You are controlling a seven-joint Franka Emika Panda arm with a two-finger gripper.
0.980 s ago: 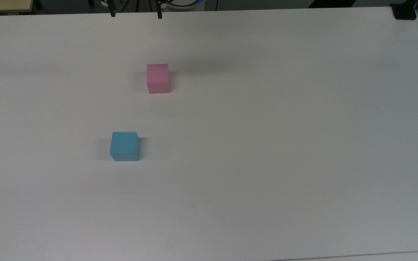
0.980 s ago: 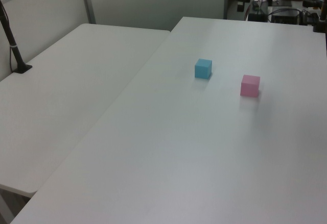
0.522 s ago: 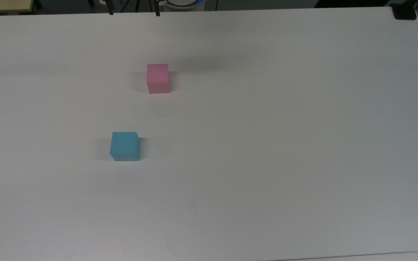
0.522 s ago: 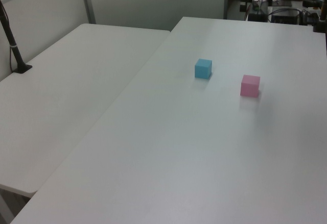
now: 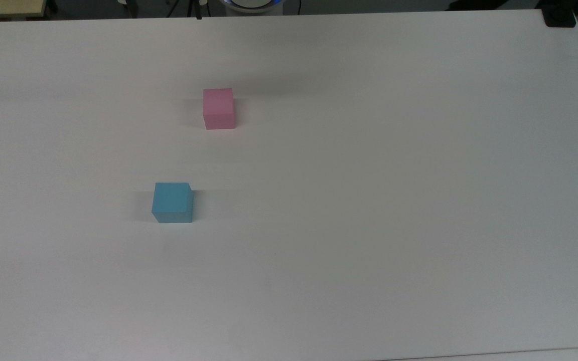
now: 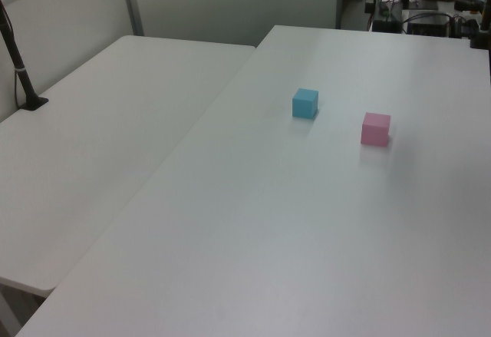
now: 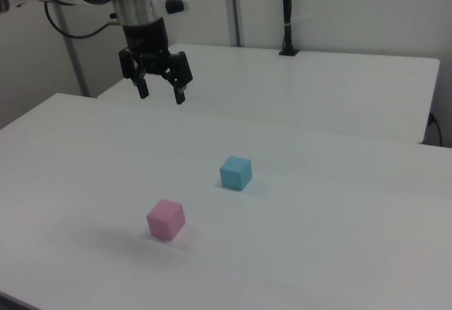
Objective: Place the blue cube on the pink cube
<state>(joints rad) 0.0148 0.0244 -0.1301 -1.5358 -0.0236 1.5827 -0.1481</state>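
Fingers (image 7: 143, 87) spread wide, empty, high above table (image 7: 318, 253).

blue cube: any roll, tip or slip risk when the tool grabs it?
The blue cube has flat faces and sharp edges and sits flat on the table, so it probably won't roll. It looks as wide as tall, so tipping seems unlikely. Its matte surface should grip well. The tool hangs open above.

I see bare white table (image 5: 394, 200) on every side of the blue cube (image 5: 172, 202) and pink cube (image 5: 218, 108), which sit well apart. My gripper (image 7: 161, 92), fingers spread, hangs high above both.
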